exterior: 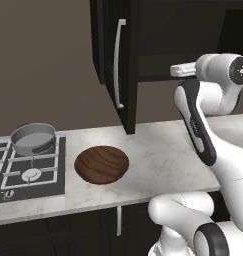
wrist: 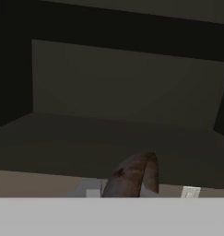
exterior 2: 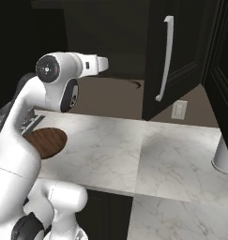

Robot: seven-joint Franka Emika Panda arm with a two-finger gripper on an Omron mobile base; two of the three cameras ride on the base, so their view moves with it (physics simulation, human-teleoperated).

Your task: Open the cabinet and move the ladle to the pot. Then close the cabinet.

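Cabinet [exterior: 124,60] stands open. In the left base view its left door swings out toward the camera at upper centre, with the pale bar handle [exterior: 118,62] running vertically down its face. In the right base view the other door occupies the upper right, edge toward us, handle [exterior 2: 166,58] along it; the interior behind is dark.

Arm reaches up to the cabinet opening: wrist at upper right of the left base view, upper left of the right base view. Claw [wrist: 132,186] is clenched on the ladle [wrist: 134,177]. In the hand view the dark brown curved scoop rises at bottom centre, directly at the fingertips, just in front of the cabinet's bare shelf floor and back wall. In the right base view a thin dark hooked piece [exterior 2: 135,84] shows at the shelf edge, centre of frame; I take it to be part of the ladle, but it is too small to be sure.

Pot [exterior: 34,138], grey, shallow, short dark side handle, sits on the hob [exterior: 28,172] at the left of the left base view. Interior looks bare.

Wide brown wooden dish [exterior: 101,164] lies on the marble surface [exterior: 163,155], just right of the hob, centre of frame.

Wall outlet [exterior 2: 179,110] below the open door, right base view.
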